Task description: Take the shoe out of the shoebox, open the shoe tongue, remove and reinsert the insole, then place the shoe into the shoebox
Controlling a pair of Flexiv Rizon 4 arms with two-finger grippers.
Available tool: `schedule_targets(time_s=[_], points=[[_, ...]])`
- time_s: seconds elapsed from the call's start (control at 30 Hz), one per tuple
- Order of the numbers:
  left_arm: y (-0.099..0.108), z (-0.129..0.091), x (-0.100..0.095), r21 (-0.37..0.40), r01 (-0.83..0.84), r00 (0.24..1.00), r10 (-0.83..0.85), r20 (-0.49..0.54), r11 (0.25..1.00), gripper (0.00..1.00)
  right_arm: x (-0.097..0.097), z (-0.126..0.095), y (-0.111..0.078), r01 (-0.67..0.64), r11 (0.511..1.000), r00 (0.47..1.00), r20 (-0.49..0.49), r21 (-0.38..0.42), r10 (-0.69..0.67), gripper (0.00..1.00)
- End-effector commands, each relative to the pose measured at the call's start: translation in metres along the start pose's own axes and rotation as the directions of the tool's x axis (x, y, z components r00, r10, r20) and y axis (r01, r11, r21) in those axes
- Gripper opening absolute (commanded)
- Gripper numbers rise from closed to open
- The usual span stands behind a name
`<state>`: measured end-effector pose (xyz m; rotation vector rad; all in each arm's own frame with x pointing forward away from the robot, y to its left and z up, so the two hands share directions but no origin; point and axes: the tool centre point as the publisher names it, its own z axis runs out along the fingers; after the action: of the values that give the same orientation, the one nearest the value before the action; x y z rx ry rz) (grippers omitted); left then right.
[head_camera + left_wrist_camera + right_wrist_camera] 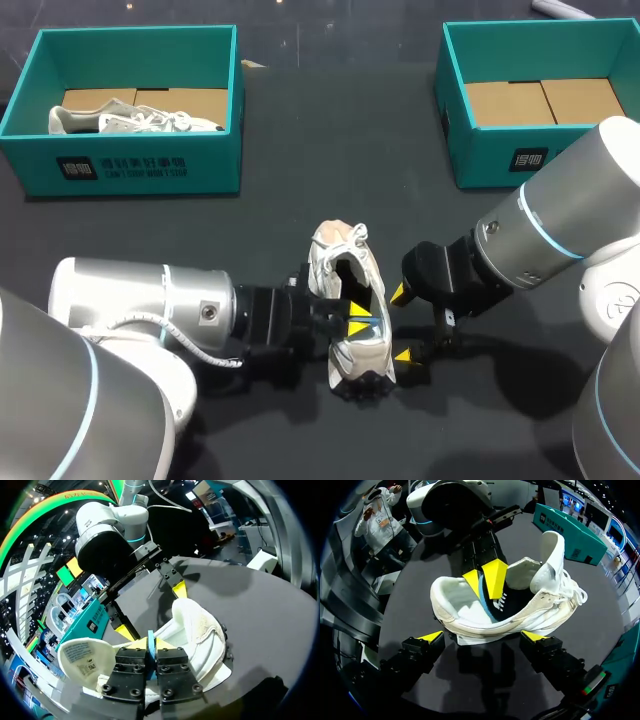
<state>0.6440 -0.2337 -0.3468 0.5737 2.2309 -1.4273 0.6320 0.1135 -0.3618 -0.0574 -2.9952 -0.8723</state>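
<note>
Your left claw [148, 642] is all but closed. Its tips are inside the shoe [345, 275], pinching the blue edge of the insole [506, 605]. Your right claw [484, 636] stands wide, spread along the shoe's side and just beside it; I judge that neither tip grips anything. The shoe sits on the bench [300, 200] between your two arms, well apart from the left box [140, 165] and the right box [480, 150] at the far corners.

Nothing braces the shoe, so a pull on the insole may drag or tip the whole shoe. The pinch takes only a thin edge, so it could slip off or fold the insole. If you close the right claw to steady things, it could press the shoe's wall onto the left fingers.
</note>
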Motion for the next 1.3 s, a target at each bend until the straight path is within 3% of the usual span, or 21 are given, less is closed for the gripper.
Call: schedule_targets(time_s=[0.03, 0.1, 0.2, 0.47, 1.3], points=[[-0.005, -0.004, -0.002, 0.02, 0.009, 1.0, -0.009, -0.007, 1.0, 0.12, 0.001, 0.0, 0.0, 0.0, 1.0, 1.0, 0.002, -0.001, 0.0, 1.0], [-0.008, -0.008, -0.003, 0.02, 0.012, 1.0, -0.011, -0.01, 1.0, 0.24, 0.001, 0.0, 0.0, 0.0, 1.0, 1.0, 0.002, -0.001, 0.0, 1.0], [-0.014, -0.012, -0.005, 0.023, 0.019, 1.0, -0.019, -0.017, 1.0, 0.3, 0.001, 0.0, 0.0, 0.0, 1.0, 1.0, 0.002, -0.001, 0.0, 1.0], [-0.025, -0.021, -0.007, 0.004, 0.021, 0.998, -0.021, -0.059, 1.0, 0.33, 0.001, 0.0, 0.0, 0.0, 1.0, 1.0, 0.002, -0.001, 0.0, 1.0], [-0.035, -0.058, -0.019, -0.038, -0.018, 0.963, 0.007, -0.268, 0.999, 0.35, 0.003, -0.063, -0.036, -0.014, 1.0, 1.0, 0.027, 0.017, 0.013, 1.0]])
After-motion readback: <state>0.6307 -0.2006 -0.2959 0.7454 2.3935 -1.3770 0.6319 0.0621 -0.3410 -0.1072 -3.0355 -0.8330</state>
